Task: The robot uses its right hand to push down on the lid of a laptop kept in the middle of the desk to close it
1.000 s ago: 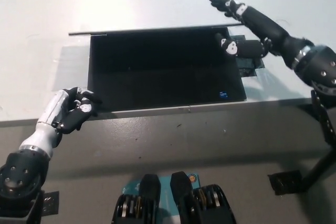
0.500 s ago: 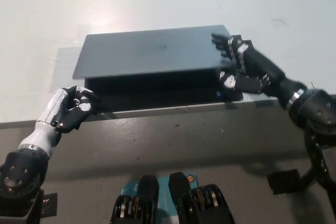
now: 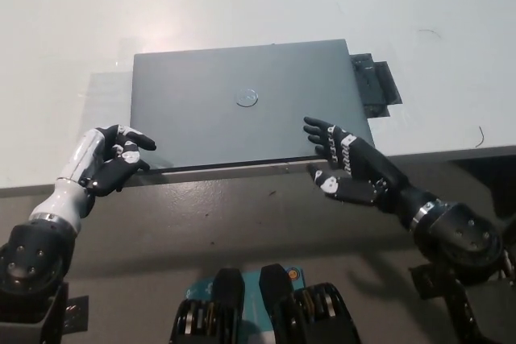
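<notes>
Lid's gone from upright w/ screen showing, thru half-down, to flat: laptop [image 3: 246, 106] now looks fully shut, grey top w/ round logo facing up, no gap visible along near edge. Black right robot hand [image 3: 345, 168] has come off the lid's right side and pulled back toward robot; now at the laptop's near-right corner, fingers spread, gripping nothing. Can't tell if fingertips are touching the lid or just above it. Judging by that, the push is done, task basically complete; only clearing the hand away remains. Laptop sits mid desk [image 3: 242, 6], near edge along desk's front lip, dark adapter-like block [image 3: 376, 86] just beside its far-right corner. White left robot hand [image 3: 117, 160] rests at near-left corner, fingers curled, empty AFAICT
</notes>
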`<state>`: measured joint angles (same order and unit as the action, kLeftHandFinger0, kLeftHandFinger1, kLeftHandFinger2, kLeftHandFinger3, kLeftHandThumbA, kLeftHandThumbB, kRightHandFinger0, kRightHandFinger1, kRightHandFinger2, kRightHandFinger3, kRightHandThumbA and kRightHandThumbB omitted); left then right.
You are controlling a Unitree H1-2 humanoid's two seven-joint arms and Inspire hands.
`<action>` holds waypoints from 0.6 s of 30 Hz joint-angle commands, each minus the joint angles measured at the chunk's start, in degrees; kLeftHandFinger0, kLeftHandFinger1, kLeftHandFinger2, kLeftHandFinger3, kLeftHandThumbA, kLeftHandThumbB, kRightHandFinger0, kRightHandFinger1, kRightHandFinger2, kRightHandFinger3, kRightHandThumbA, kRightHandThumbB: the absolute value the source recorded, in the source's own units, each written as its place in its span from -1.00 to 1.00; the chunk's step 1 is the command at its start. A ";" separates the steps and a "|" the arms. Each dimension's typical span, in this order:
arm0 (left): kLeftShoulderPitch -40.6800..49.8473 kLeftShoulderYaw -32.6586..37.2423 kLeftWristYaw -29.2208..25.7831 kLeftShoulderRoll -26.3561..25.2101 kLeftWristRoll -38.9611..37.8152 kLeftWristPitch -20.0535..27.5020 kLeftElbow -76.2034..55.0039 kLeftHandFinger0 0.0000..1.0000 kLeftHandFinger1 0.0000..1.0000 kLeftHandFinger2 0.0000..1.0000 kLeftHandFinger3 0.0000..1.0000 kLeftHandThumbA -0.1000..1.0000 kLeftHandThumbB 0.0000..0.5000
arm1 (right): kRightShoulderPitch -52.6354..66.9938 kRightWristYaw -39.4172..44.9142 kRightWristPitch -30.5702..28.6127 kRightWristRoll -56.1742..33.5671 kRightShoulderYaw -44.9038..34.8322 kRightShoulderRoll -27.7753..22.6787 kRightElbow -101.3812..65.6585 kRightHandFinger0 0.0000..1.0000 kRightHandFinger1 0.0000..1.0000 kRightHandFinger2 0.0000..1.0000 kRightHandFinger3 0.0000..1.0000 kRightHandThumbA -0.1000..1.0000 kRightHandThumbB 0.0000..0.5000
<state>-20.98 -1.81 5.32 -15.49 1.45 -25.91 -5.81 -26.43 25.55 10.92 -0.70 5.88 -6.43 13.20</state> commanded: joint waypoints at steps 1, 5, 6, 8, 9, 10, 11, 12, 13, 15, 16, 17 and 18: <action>-2.13 -0.30 0.86 -1.95 0.70 -1.02 -0.55 -0.74 -0.19 0.05 0.11 -0.84 -0.30 | 1.57 -0.96 -0.95 -0.26 1.08 0.69 0.90 1.00 1.00 1.00 1.00 0.01 0.61; -2.09 -0.35 0.93 -1.98 0.52 -1.02 -0.71 -0.75 -0.17 0.06 0.10 -0.88 -0.33 | 3.50 -1.51 -1.46 -0.65 0.92 1.18 1.19 1.00 1.00 1.00 1.00 0.03 0.67; -1.91 -0.57 0.71 -1.83 0.37 -1.02 -0.83 -0.78 -0.19 0.03 0.07 -0.88 -0.30 | 3.99 -1.37 -1.68 -0.76 1.07 1.13 1.08 1.00 1.00 1.00 1.00 0.03 0.63; -1.91 -0.74 0.54 -1.64 0.37 -1.02 -0.62 -0.78 -0.21 0.01 0.04 -0.89 -0.29 | 4.24 -1.03 -1.98 -1.38 0.86 0.98 1.44 1.00 1.00 1.00 1.00 0.04 0.62; -1.75 -0.71 0.52 -1.60 0.37 -1.02 -0.59 -0.80 -0.21 0.01 0.05 -0.88 -0.27 | 3.59 -0.90 -1.06 -1.90 0.47 0.70 1.28 1.00 1.00 1.00 1.00 -0.01 0.62; -1.50 -0.74 0.48 -1.55 0.34 -1.02 -0.62 -0.81 -0.21 0.01 0.05 -0.87 -0.27 | 3.62 -0.91 -0.97 -1.97 0.57 0.63 1.26 1.00 1.00 1.00 1.00 -0.01 0.62; -1.53 -0.71 0.72 -1.67 0.07 -1.02 -0.56 -0.82 -0.23 -0.02 0.02 -0.86 -0.29 | 2.66 -1.21 -1.43 -1.76 0.45 0.39 1.37 1.00 1.00 1.00 1.00 -0.02 0.63; -1.57 -0.71 0.80 -1.71 -0.05 -1.02 -0.48 -0.83 -0.25 -0.04 0.00 -0.85 -0.26 | 2.06 -1.35 -1.36 -1.78 0.28 0.26 1.14 1.00 1.00 1.00 1.00 -0.04 0.60; -1.30 -0.77 0.73 -1.67 -0.07 -1.02 -0.53 -0.84 -0.25 -0.03 0.01 -0.86 -0.28 | 1.91 -1.35 -1.02 -1.93 0.21 0.25 0.77 1.00 1.00 1.00 1.00 0.02 0.58; -0.81 -0.70 0.61 -1.76 0.32 -1.02 -0.72 -0.82 -0.22 0.01 0.02 -0.82 -0.26 | 1.14 -1.81 -0.33 -1.70 0.00 0.03 -0.39 1.00 1.00 1.00 1.00 -0.14 0.60; -0.85 -0.69 0.53 -1.74 0.41 -1.02 -0.63 -0.81 -0.22 0.01 0.04 -0.82 -0.27 | 0.72 -1.74 0.09 -1.98 -0.26 -0.22 -1.06 1.00 1.00 1.00 1.00 -0.18 0.55; -0.79 -0.76 0.60 -1.73 0.13 -1.02 -0.73 -0.80 -0.22 0.02 0.07 -0.84 -0.28 | 0.25 -1.67 0.41 -1.90 -0.30 -0.60 -1.86 1.00 1.00 1.00 1.00 -0.17 0.53; -0.81 -0.69 0.60 -1.84 0.28 -1.02 -0.56 -0.78 -0.20 0.04 0.10 -0.83 -0.28 | -0.54 -0.73 -0.54 -3.01 -0.81 -1.26 -2.89 1.00 1.00 1.00 1.00 -0.24 0.31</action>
<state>-21.01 -1.85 5.32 -15.61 1.44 -25.91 -5.74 -23.92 24.17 9.62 -1.84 5.84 -5.90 12.97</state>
